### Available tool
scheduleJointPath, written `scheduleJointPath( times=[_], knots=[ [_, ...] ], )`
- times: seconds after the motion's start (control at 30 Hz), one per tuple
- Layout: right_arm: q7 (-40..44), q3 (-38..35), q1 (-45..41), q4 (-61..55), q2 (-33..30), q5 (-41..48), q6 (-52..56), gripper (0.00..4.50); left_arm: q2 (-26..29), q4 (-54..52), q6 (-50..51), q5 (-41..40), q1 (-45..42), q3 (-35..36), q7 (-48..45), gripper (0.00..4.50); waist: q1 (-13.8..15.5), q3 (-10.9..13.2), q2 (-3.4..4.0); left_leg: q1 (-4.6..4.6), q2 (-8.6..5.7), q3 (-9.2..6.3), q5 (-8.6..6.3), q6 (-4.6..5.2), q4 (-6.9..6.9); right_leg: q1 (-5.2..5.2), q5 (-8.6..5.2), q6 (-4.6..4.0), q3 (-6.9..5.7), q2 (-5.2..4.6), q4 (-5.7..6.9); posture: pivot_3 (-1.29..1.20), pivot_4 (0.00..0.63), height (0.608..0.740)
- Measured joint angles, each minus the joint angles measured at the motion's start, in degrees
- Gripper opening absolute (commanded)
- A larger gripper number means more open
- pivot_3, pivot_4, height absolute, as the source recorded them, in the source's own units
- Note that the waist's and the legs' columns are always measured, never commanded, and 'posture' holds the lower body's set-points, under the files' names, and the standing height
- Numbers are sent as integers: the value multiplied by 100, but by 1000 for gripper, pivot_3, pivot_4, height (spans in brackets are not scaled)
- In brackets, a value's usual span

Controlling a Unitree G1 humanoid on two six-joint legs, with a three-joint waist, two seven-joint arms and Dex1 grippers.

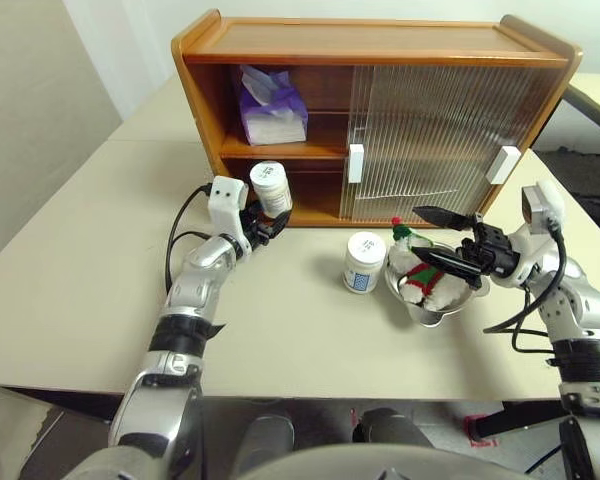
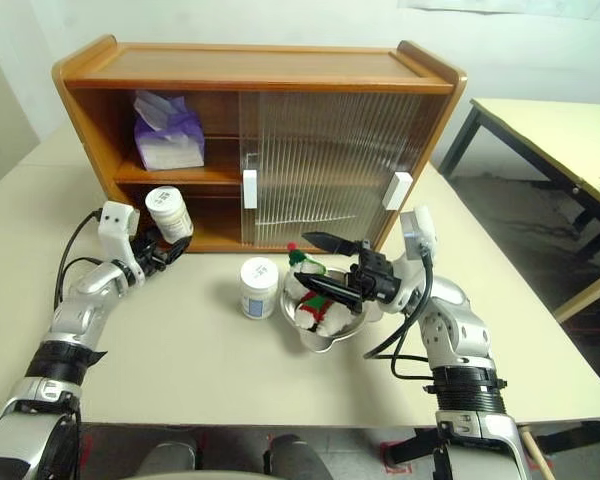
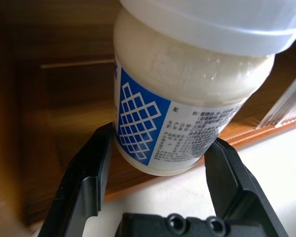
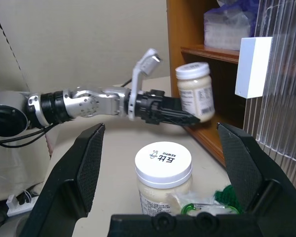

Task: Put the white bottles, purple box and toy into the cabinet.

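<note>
One white bottle (image 4: 163,175) stands on the worktop (image 1: 280,340), and its lid reads "KEWPIE" with some larger signs below the word. The other white bottle (image 3: 187,98) has a label with a blue patch of white diamond lines and rows of tiny print too small to read.

The left gripper (image 1: 272,222) has its jaws closed on the sides of that second bottle, near its bottom. It holds the bottle up off the worktop, right in front of the open left side of the cabinet (image 1: 380,60), by the lower shelf. The right gripper (image 1: 442,240) has its jaws wide open and holds nothing. It hangs just over the toy (image 1: 418,270), which lies in a steel bowl (image 1: 435,310) on the worktop. The standing bottle is just beside the bowl.

The purple box (image 1: 270,105) sits on the top shelf of the cabinet, on the open left side, with white tissue sticking up. The ribbed sliding doors cover the right side.

The left wrist view shows the blue label up close and both black fingers (image 3: 84,182) pressing the bottle. The right wrist view shows the lid writing, the left arm reaching in with its bottle, and a white door handle (image 4: 255,66).
</note>
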Motion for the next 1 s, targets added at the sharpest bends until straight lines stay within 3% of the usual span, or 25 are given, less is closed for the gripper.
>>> scheduleJointPath(
  times=[0.43, 1.0],
  knots=[
    [-11, 0, -2, -5, 0, -2, 0, 4500, -192, 1481, -38, 286, -1024, -31, 500, 3106, -15, 5, -7, -1, -5, 0, 9, 17, 1, 1, 1, 46, 5, 0, -3, -82, 3, 740],
    [-6, -1, -17, -5, 0, -35, -2, 4500, -434, 2665, -425, 297, -1537, 7, 844, 3106, -6, 11, -16, 17, -13, 0, 37, 30, 5, 19, 15, 70, 5, -2, -2, -97, 0, 740]
  ],
)
